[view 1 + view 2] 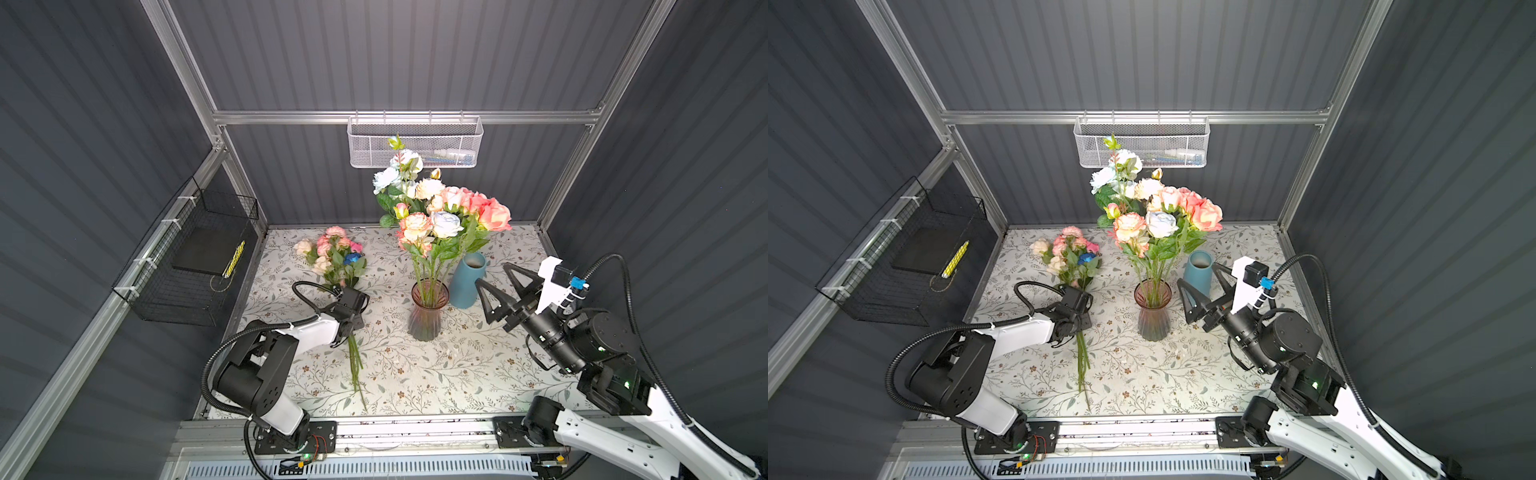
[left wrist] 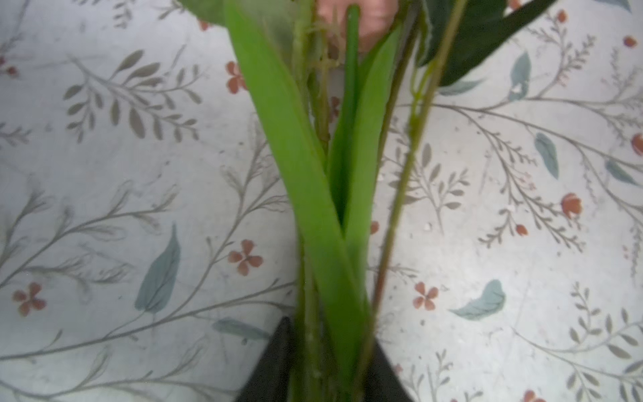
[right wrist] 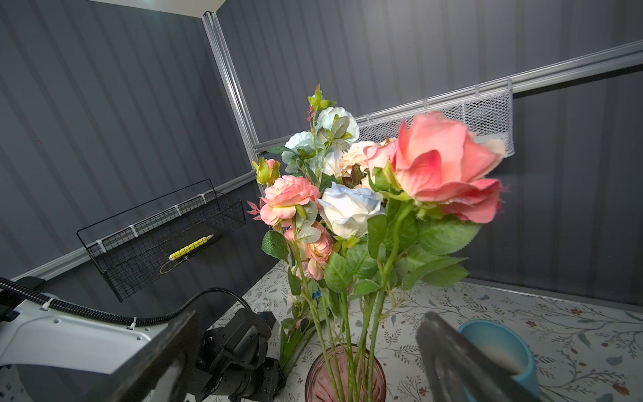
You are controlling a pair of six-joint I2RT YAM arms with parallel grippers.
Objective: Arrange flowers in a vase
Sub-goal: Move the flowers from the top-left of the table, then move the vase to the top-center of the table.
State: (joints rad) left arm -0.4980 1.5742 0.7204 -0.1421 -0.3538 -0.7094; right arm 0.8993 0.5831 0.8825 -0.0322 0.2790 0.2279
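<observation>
Flowers (image 1: 332,255) lie with stems (image 1: 355,361) inside left tool (image 1: 348,326).

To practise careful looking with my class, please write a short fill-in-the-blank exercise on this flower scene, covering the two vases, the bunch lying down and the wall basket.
1. The upright flowers stand in the ___ glass vase.
2. The blue vase beside it is ___.
3. The left gripper sits around the ___ of the bunch lying on the tablecloth.
4. The yellow pen lies in the ___ wire basket.

Missing words: pink; empty; stems; black.
</observation>
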